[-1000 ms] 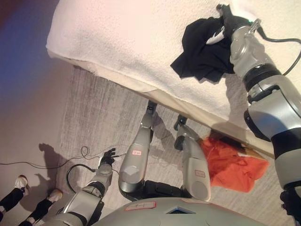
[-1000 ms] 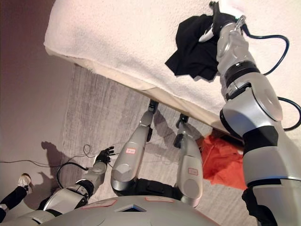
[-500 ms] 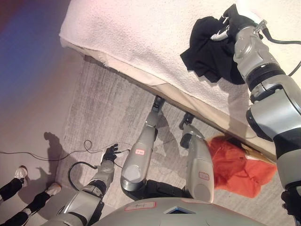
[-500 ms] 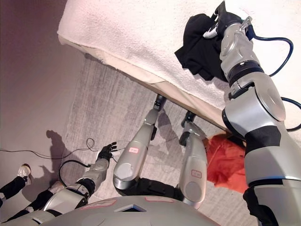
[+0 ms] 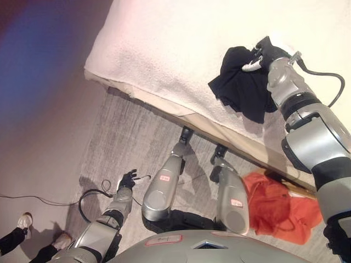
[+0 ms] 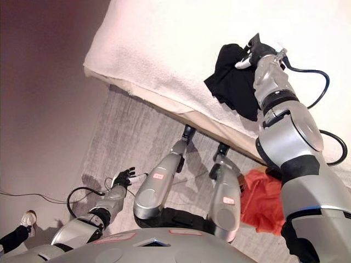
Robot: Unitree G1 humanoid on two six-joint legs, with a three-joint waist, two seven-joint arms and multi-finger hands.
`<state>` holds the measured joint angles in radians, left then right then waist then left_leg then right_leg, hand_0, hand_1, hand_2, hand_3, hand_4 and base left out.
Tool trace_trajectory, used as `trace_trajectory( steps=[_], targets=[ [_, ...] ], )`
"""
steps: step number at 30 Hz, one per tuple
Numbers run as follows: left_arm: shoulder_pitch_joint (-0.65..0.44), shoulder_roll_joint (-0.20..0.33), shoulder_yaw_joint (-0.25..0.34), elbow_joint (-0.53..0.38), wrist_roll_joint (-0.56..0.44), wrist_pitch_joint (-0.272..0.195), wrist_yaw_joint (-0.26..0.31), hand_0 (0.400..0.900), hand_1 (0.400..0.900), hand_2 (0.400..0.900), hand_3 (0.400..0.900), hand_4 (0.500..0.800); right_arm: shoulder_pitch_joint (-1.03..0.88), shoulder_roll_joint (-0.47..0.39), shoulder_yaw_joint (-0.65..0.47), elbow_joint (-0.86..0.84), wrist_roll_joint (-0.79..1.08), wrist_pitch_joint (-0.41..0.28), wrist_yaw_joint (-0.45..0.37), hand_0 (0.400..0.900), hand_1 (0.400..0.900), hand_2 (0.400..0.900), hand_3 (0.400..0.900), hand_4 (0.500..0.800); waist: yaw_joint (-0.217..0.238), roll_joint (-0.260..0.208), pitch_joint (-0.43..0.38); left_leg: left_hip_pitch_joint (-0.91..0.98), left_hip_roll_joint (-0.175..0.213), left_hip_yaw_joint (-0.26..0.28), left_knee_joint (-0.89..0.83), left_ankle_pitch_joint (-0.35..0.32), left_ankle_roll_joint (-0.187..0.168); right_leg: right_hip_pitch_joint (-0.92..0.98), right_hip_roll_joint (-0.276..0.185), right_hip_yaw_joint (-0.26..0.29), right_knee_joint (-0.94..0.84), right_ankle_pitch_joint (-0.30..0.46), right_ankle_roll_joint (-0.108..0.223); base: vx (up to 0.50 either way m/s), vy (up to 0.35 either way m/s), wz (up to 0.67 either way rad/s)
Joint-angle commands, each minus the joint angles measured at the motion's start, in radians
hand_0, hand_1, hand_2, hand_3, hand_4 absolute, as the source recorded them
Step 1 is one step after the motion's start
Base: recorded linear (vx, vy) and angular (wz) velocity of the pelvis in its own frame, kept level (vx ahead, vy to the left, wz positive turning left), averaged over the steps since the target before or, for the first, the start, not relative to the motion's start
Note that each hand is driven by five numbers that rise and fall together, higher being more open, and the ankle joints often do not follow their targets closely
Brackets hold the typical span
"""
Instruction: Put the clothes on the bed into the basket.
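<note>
Bed (image 5: 164, 49) w/ cream textured cover fills the far part of the scene, its near edge running diagonally from left down toward right. Grey carpet (image 5: 126, 142) on the near side of it.

Black garment (image 5: 241, 85) lies crumpled on the bed, right of centre, close to the near edge but fully on the cover. Part of it is bunched up toward the far right, where the hand meets it.

R hand (image 5: 265, 52) is on the far-right end of the black garment, arm coming in from the right side and reaching across the bed edge. Dark fingers curled into the cloth, a white tip showing against the black fabric — reads as a closed grasp on the garment. Rest of garment trails left/near from the hand, resting on the cover.

L hand (image 5: 127, 179) hangs low over the carpet, near left, well apart from the bed. Fingers loosely spread, nothing in them.

Orange cloth (image 5: 277, 211) heaped on the floor at near right, just below the bed's edge; can't tell what it sits in or on.

Person's shoe (image 5: 24, 221) and dark trouser legs at the near-left corner, on a pale floor beside the carpet.
</note>
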<state>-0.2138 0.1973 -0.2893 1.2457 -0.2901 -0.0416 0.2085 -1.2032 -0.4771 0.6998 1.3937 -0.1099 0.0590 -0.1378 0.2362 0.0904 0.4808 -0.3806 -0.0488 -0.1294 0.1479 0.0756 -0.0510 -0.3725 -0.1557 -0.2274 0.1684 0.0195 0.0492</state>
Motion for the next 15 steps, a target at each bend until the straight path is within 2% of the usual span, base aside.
trace_trajectory(
  steps=[1, 5, 15],
  targets=[
    [0.073, 0.061, -0.001, 0.104, 0.017, 0.014, 0.012, 0.9, 0.9, 0.9, 0.9, 0.8, -0.015, -0.058, 0.015, -0.037, 0.002, -0.026, -0.037, 0.4, 0.4, 0.4, 0.4, 0.5, -0.035, -0.087, -0.067, 0.089, 0.038, 0.014, -0.077, 0.006, -0.006, 0.096, -0.027, 0.039, -0.056, 0.068, 0.061, 0.1, 0.031, -0.49],
    [0.093, 0.07, 0.044, 0.136, 0.039, 0.027, -0.006, 0.9, 0.9, 0.9, 0.9, 0.8, 0.038, -0.107, -0.006, -0.069, -0.008, -0.028, -0.014, 0.4, 0.4, 0.4, 0.4, 0.5, -0.082, -0.12, -0.125, 0.164, 0.047, 0.059, -0.091, -0.022, 0.002, 0.136, -0.013, 0.081, -0.069, 0.065, 0.067, 0.1, 0.035, -0.54],
    [0.134, 0.066, 0.089, 0.182, 0.091, 0.047, -0.035, 0.9, 0.9, 0.9, 0.9, 0.8, 0.187, -0.244, -0.091, -0.125, -0.011, -0.037, 0.018, 0.4, 0.4, 0.4, 0.4, 0.5, -0.179, -0.14, -0.259, 0.297, 0.07, 0.154, -0.169, -0.04, 0.007, 0.19, 0.003, 0.168, -0.106, 0.075, 0.088, 0.08, 0.03, -0.41]
  ],
)
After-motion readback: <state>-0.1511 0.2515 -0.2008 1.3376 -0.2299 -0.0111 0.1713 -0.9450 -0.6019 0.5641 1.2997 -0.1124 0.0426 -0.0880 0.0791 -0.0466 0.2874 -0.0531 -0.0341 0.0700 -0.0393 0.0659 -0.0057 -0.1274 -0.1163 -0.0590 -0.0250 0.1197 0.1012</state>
